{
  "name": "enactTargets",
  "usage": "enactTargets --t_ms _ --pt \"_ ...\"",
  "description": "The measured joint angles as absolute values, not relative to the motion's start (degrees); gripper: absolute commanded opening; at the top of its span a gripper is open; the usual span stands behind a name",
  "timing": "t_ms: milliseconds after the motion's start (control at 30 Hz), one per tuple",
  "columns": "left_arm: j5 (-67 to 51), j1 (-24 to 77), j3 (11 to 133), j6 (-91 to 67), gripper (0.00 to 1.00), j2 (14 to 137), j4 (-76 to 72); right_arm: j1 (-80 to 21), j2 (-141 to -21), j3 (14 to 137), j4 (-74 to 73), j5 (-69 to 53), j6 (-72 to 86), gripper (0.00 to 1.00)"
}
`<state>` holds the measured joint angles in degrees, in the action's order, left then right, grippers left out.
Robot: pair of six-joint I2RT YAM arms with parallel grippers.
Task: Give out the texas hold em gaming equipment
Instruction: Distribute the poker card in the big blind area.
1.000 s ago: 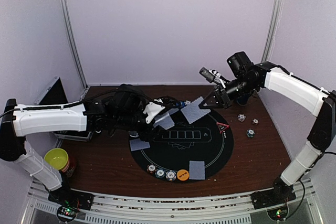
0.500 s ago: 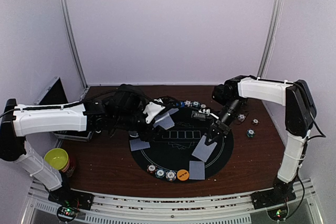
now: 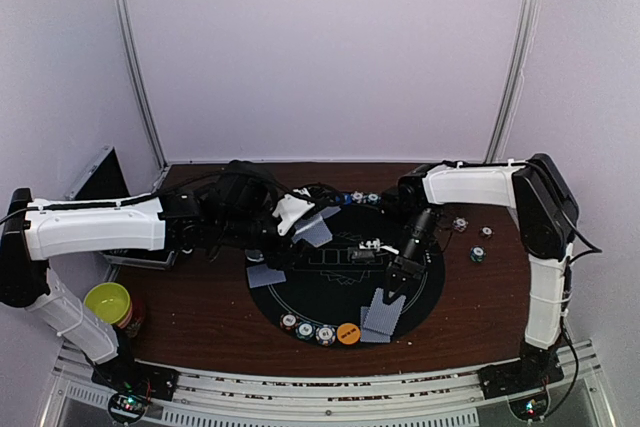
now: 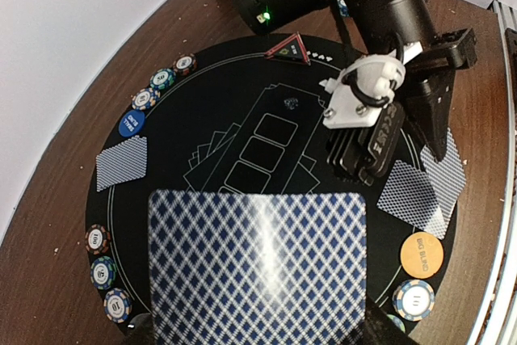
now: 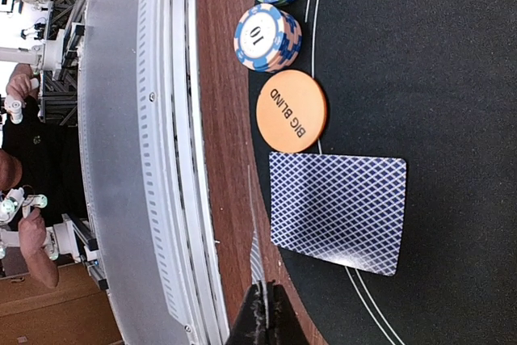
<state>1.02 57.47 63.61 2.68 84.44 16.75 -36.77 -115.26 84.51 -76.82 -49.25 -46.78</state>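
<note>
Top external view, left to right: a yellow-green bowl (image 3: 107,301) sits on the desk (image 3: 200,317); the left jaws are clenched on grey-blue-backed cards (image 3: 318,225) above the far-left rim of the black mat (image 3: 320,297); striped chips (image 3: 305,329) and an orange button (image 3: 348,333) line its near rim; the right jaws pinch one tilted card (image 3: 382,309) by its edge, just above a flat card (image 5: 338,212) beside the button.

Yellow-green bowl (image 3: 108,301), brown table (image 3: 200,319)

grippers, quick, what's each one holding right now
left gripper: closed on playing cards
right gripper: shut on single card
</note>
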Motion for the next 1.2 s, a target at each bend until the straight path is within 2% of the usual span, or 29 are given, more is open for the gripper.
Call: enactTargets --t_ms 1033,1200 --pt "1.02 57.47 63.61 2.70 0.60 84.44 16.75 -40.45 -121.01 88.68 -77.19 -43.97 -46.76 0.00" --pt "1.02 57.47 63.61 2.70 0.60 84.44 16.78 -40.60 -121.34 89.01 -77.19 -43.46 -46.70 0.03"
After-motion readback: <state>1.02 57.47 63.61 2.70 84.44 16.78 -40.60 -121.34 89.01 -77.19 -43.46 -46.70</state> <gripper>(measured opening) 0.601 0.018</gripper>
